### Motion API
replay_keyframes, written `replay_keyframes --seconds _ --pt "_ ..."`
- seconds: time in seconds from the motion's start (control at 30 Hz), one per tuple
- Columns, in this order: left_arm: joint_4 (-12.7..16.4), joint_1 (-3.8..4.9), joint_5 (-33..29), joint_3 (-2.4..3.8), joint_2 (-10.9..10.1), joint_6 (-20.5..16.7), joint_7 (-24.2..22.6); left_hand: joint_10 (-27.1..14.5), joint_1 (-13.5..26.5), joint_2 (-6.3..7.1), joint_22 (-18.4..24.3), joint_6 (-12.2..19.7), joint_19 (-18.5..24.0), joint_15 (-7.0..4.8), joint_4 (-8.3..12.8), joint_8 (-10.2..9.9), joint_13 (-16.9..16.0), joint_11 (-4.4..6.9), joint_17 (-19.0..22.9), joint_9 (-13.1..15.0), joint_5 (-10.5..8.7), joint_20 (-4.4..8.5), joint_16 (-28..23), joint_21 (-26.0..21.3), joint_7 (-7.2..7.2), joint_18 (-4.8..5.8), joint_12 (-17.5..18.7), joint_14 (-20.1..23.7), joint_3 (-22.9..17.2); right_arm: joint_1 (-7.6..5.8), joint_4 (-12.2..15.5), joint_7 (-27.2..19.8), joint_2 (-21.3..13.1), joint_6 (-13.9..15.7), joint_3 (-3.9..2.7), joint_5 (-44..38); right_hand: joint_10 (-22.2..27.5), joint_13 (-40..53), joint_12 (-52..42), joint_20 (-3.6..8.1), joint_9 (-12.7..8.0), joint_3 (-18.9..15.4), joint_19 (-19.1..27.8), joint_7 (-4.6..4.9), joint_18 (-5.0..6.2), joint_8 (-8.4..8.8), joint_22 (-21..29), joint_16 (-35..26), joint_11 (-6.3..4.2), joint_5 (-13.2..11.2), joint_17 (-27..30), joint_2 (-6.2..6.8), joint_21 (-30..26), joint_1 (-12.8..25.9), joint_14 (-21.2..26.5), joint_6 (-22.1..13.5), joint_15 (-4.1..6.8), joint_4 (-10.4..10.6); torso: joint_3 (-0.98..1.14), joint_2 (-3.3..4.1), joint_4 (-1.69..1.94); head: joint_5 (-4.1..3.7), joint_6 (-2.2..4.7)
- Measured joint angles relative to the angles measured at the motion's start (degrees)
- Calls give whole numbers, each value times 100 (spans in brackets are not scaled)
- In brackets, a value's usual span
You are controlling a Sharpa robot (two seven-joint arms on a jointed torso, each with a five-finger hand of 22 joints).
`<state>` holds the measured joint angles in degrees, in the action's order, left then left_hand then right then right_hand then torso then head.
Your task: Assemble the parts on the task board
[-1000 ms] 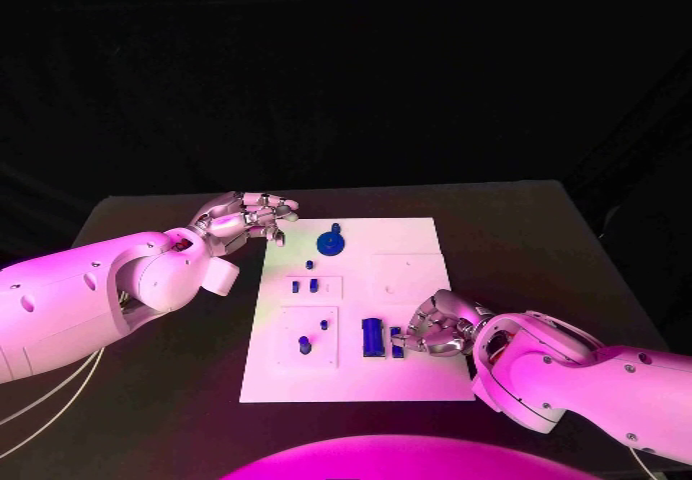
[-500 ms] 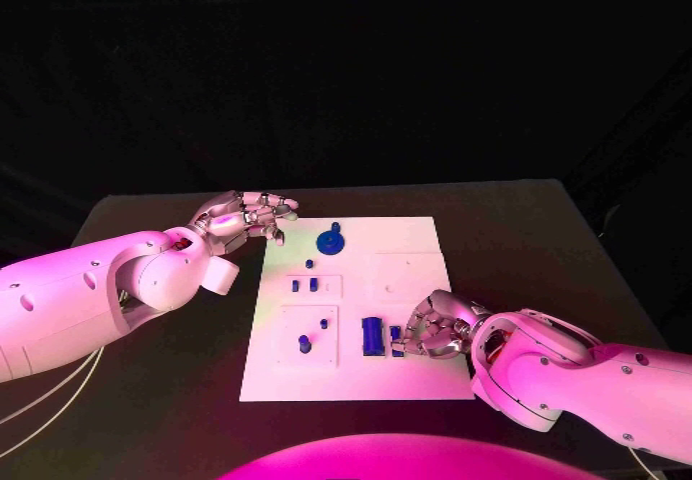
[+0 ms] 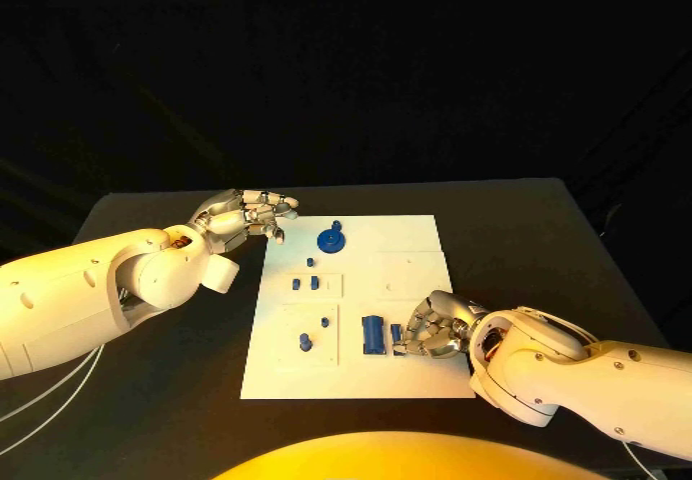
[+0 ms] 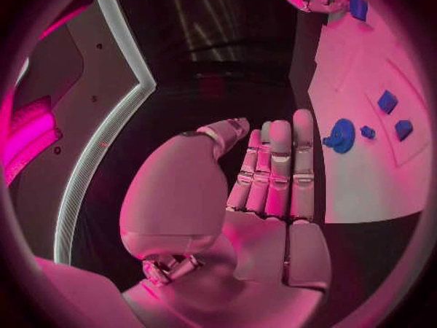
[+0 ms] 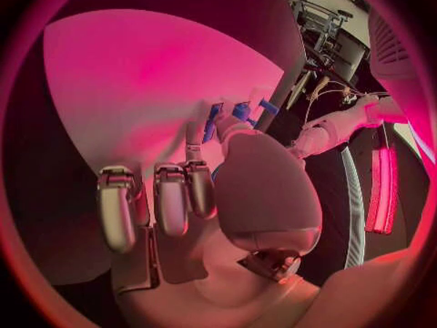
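Observation:
The white task board [image 3: 411,245] lies mid-table. My right hand [image 3: 438,325] hovers over its near right part, fingers curled, fingertips pinching a small upright blue part [image 3: 395,339] right beside a long blue block [image 3: 374,335]. In the right wrist view the thumb and a finger of that hand [image 5: 210,189] meet at the blue part [image 5: 240,111]. My left hand [image 3: 247,214] hovers off the board's far left corner and holds nothing; its fingers [image 4: 273,168] lie straight, side by side. A round blue part [image 3: 333,240] sits on the board close to it.
Several small blue parts stand in the board's left recesses, among them a pair [image 3: 304,284] and one nearer [image 3: 306,342]. Bare black table [image 3: 548,230] surrounds the board. The left wrist view shows the board [image 4: 364,175] and the round part [image 4: 341,135].
My right hand has crept slightly along the board's near part, with the small blue part still at its fingertips. The left hand has stayed put.

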<state>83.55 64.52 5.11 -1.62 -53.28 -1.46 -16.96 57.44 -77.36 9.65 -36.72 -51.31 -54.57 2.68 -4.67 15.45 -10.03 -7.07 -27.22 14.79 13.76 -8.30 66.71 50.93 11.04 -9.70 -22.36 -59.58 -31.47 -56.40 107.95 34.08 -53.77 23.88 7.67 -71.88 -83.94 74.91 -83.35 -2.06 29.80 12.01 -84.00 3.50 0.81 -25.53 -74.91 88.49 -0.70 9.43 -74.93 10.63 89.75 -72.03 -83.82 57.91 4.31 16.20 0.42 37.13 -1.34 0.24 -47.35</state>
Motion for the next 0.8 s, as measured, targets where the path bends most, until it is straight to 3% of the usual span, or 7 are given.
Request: replay_keyframes --seconds 0.53,0.6,0.73,0.8 --pt "-20 0 0 0 11 0 7 0 0 0 -1 0 0 0 0 0 0 0 0 0 0 0 0 0 0 -1 0 0 0 9 15 -144 -68 156 0 -3 0 0 0 0 -28 -112 0 -9 0 66 -4 0 0 1 1 -29 0 -29 0 9 0 47 3 -4 -4 25 19" --pt "-28 0 0 0 15 0 7 0 0 0 -1 0 0 0 0 0 0 0 0 0 0 0 0 0 0 0 0 0 0 -2 22 -227 -100 217 -14 21 0 0 13 0 -44 -187 0 42 0 95 -4 0 0 1 1 -29 0 -29 0 -42 0 43 2 -8 -4 20 29" --pt "-38 0 -14 0 47 -10 6 0 23 -23 6 0 0 0 0 0 0 0 -1 0 0 0 0 0 0 0 0 0 0 -176 -94 -642 -125 396 -57 230 -9 -1 99 -3 -107 -456 0 146 0 255 -4 -63 93 1 1 3 0 -61 -20 -210 -63 42 -8 -23 -14 7 83" --pt "-43 -1 -24 -1 75 -21 0 0 23 -23 6 0 0 0 0 0 0 0 -1 0 0 0 0 0 0 0 0 0 0 -292 -213 -932 -128 476 -67 427 -8 0 164 -64 -134 -591 0 186 0 339 -4 -66 136 -97 1 -27 -22 -106 -20 -310 -106 46 -17 -36 -17 1 115"
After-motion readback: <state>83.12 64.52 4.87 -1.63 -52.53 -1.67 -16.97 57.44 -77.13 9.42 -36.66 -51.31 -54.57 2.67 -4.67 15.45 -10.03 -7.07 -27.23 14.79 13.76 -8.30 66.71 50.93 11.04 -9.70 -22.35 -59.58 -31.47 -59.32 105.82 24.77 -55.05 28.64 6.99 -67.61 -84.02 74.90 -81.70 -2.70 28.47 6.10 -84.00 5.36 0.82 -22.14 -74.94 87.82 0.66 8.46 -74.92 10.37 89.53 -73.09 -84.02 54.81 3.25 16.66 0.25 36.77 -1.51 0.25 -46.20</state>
